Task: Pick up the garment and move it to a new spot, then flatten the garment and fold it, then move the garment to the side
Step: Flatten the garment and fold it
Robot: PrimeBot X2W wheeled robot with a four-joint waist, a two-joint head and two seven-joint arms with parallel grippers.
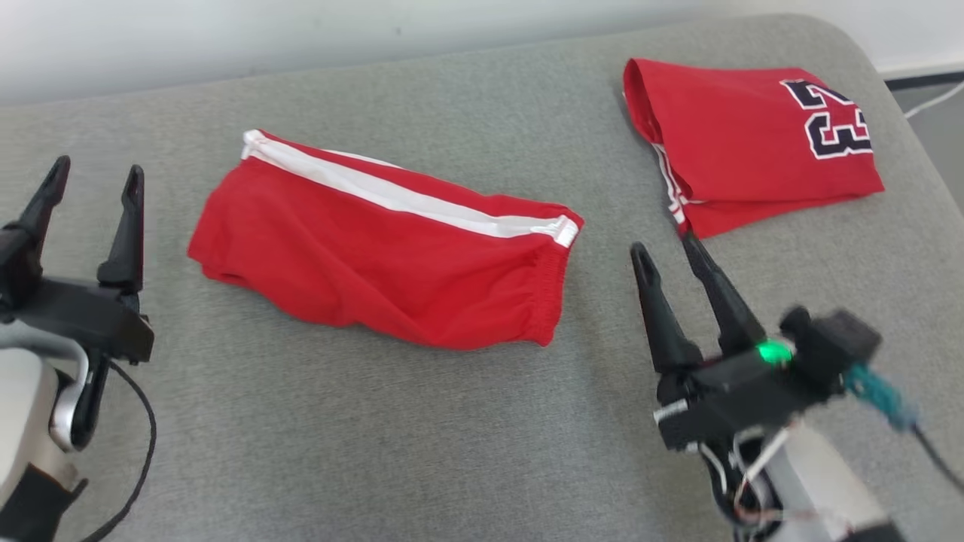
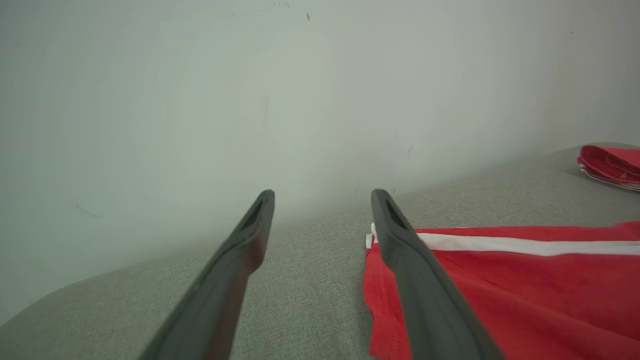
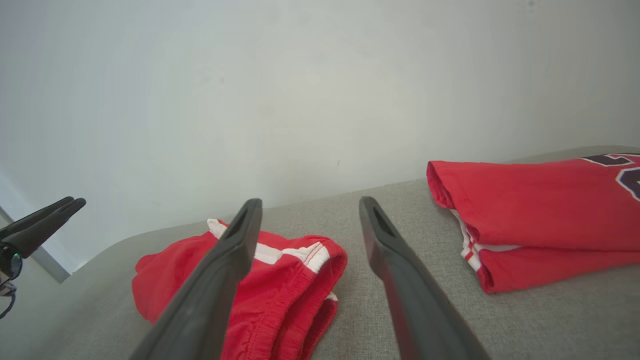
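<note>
Where a pale wall [image 1: 226, 38] runs along the top of the head view, a grey woven surface [image 1: 452, 452] with a rounded upper-right corner takes up most of the frame, and a strip of floor with a white cable [image 1: 934, 102] shows past that corner. The red shorts [image 1: 361, 271] with a white side stripe lie crumpled at the centre, waistband toward the right. A folded red jersey [image 1: 738, 143] marked 23 sits well apart at the upper right. The left claw [image 1: 96, 175] stands at the left edge, fingers spread and holding nothing, just beside the shorts' left end. In its wrist view the left claw [image 2: 322, 196] frames bare fabric, with the shorts [image 2: 525, 300] at lower right and the jersey [image 2: 610, 162] cut off at the right edge. The right claw [image 1: 665, 248], at lower right, is likewise parted and empty. One fingertip reaches the jersey's lower corner in the head view, though contact cannot be judged. Its wrist view shows the right claw [image 3: 310, 202] above the gap between shorts [image 3: 290, 290] and jersey [image 3: 540, 210]; its housing is blurred.
</note>
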